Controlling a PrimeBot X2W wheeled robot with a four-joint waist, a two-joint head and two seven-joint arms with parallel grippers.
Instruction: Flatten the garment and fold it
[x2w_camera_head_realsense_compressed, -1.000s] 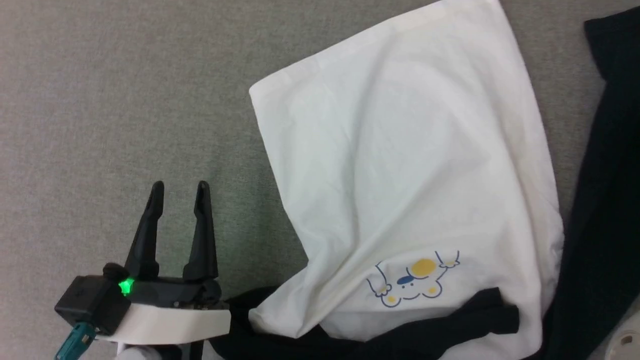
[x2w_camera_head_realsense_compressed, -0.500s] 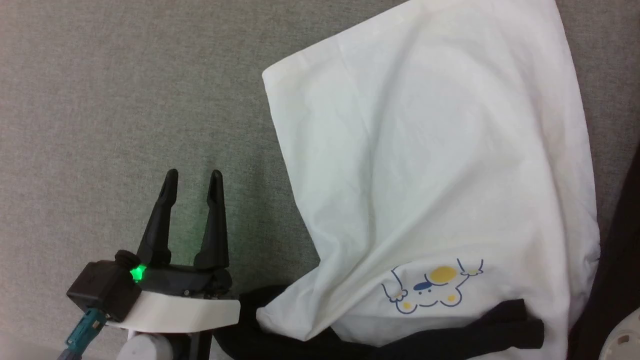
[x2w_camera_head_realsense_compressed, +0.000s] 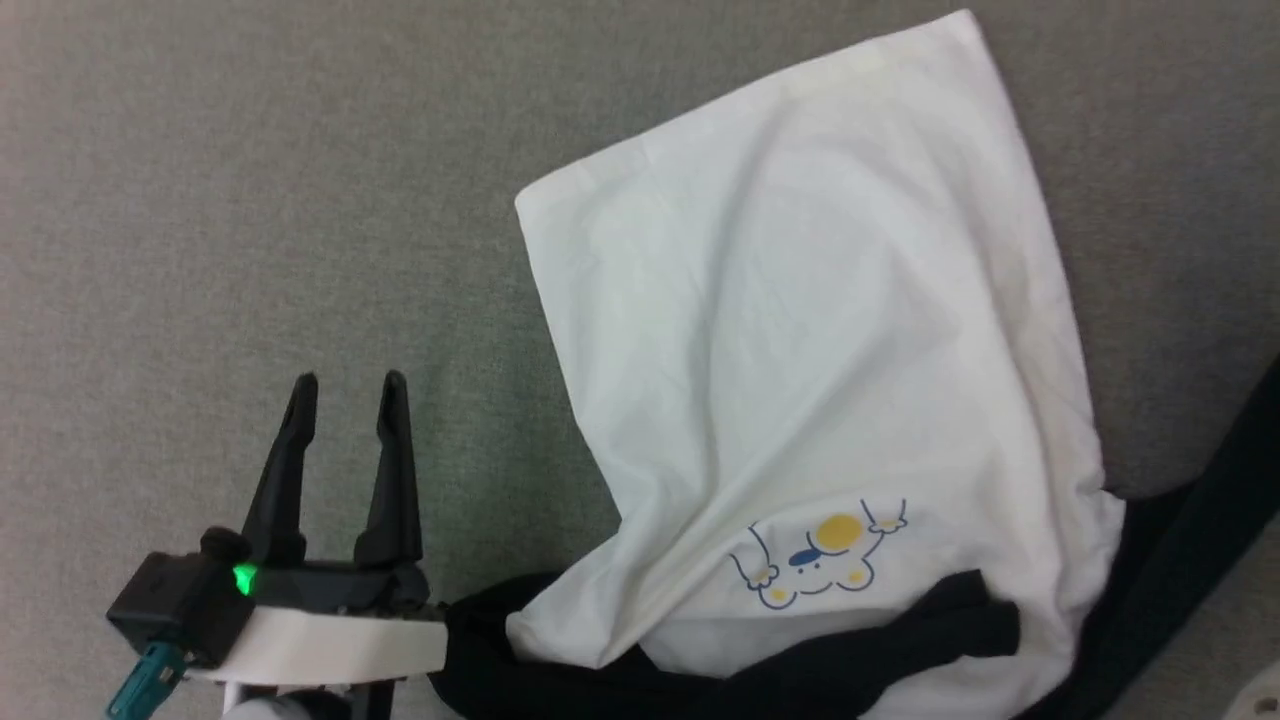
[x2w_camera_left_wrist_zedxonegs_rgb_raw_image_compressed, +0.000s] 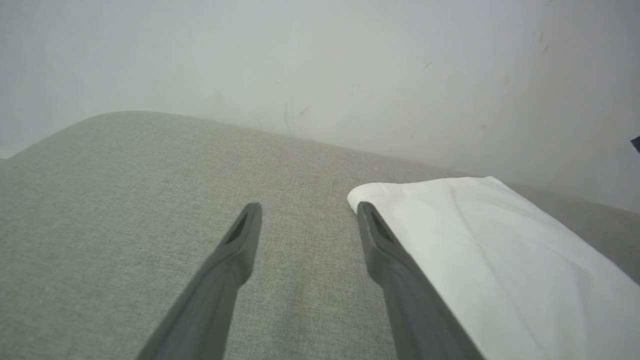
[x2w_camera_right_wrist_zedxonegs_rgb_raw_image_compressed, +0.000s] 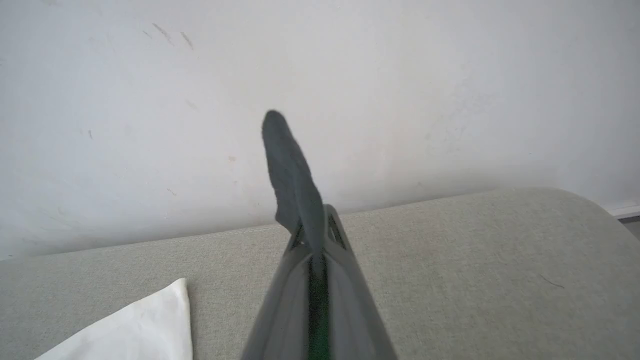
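The garment (x2w_camera_head_realsense_compressed: 800, 330) lies crumpled on a grey-green padded surface (x2w_camera_head_realsense_compressed: 250, 200), its white part on top and angled. A small yellow-and-blue graphic (x2w_camera_head_realsense_compressed: 815, 560) sits near its near edge. Black fabric (x2w_camera_head_realsense_compressed: 800, 680) bunches under that edge, and a black strip (x2w_camera_head_realsense_compressed: 1200, 520) runs up toward the right. My left gripper (x2w_camera_head_realsense_compressed: 345, 385) hovers open and empty just left of the garment; in the left wrist view its right finger is beside the white corner (x2w_camera_left_wrist_zedxonegs_rgb_raw_image_compressed: 475, 240). My right gripper (x2w_camera_right_wrist_zedxonegs_rgb_raw_image_compressed: 316, 235) is shut on a tongue of the black fabric (x2w_camera_right_wrist_zedxonegs_rgb_raw_image_compressed: 287, 170), which sticks out past the tips.
A pale wall (x2w_camera_left_wrist_zedxonegs_rgb_raw_image_compressed: 320, 60) rises behind the surface's rounded far edge (x2w_camera_right_wrist_zedxonegs_rgb_raw_image_compressed: 500, 200). A white corner of cloth (x2w_camera_right_wrist_zedxonegs_rgb_raw_image_compressed: 150, 325) lies at the lower left of the right wrist view. A pale round part (x2w_camera_head_realsense_compressed: 1260, 695) shows at the head view's lower right corner.
The right gripper has closed on the black fabric. The black mass at the head view's right has thinned to a strip. The head camera shifted; the left gripper stays open beside the garment.
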